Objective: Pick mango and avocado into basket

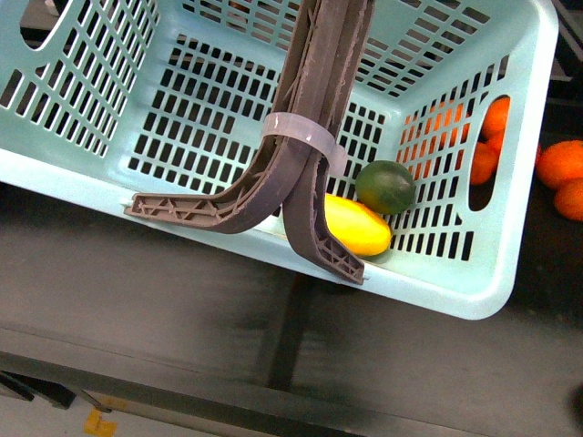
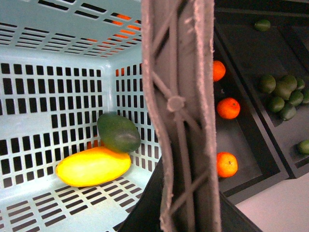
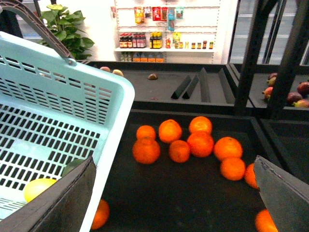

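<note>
The light teal basket (image 1: 273,109) hangs tilted, held by its two brown handles (image 1: 314,118), which a whitish zip tie binds together. Inside, in its low corner, the yellow mango (image 1: 357,228) lies with the dark green avocado (image 1: 384,187) touching it. The left wrist view shows the same pair, mango (image 2: 93,166) under avocado (image 2: 119,133). My left gripper (image 2: 181,212) is shut on the handles (image 2: 178,116). My right gripper (image 3: 171,203) is open and empty beside the basket's rim (image 3: 113,101), over a dark tray of oranges. Mango (image 3: 38,188) and avocado (image 3: 72,166) peek past one finger.
Several oranges (image 3: 200,142) lie on the dark shelf tray to the right of the basket, also seen as oranges (image 1: 560,168). Small green fruits (image 2: 282,92) fill a neighbouring bin. Dark shelf uprights (image 3: 289,58) stand at the right. A dark counter edge (image 1: 273,328) runs below the basket.
</note>
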Motion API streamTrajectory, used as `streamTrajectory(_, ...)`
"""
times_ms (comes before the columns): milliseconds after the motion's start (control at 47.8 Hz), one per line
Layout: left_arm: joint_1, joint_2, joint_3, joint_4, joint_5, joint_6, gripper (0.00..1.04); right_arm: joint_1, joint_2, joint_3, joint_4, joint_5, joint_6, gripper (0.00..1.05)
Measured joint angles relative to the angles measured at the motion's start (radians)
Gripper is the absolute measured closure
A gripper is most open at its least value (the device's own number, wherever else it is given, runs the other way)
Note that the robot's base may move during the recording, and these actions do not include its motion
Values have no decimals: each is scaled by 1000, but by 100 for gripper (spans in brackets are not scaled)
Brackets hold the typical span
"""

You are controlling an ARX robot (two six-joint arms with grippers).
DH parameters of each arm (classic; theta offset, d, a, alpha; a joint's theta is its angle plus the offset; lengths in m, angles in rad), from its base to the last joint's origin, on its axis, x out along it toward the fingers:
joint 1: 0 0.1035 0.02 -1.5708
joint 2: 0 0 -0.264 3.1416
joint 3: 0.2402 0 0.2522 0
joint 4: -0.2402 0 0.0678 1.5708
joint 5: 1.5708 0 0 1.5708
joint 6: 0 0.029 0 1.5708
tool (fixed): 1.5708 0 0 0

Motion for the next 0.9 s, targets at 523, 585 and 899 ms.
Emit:
streamTrajectory(523, 11, -2, 0, 0, -26, 7, 98, -2, 0, -1, -1, -5, 0, 8)
streamTrajectory(585, 10, -2, 0, 0, -19, 5, 98, -2, 0, -1, -1, -3, 0, 8)
streamTrajectory(899, -8, -2, 0, 0, 19, -5, 98, -2, 0, -1, -1, -3, 0, 8)
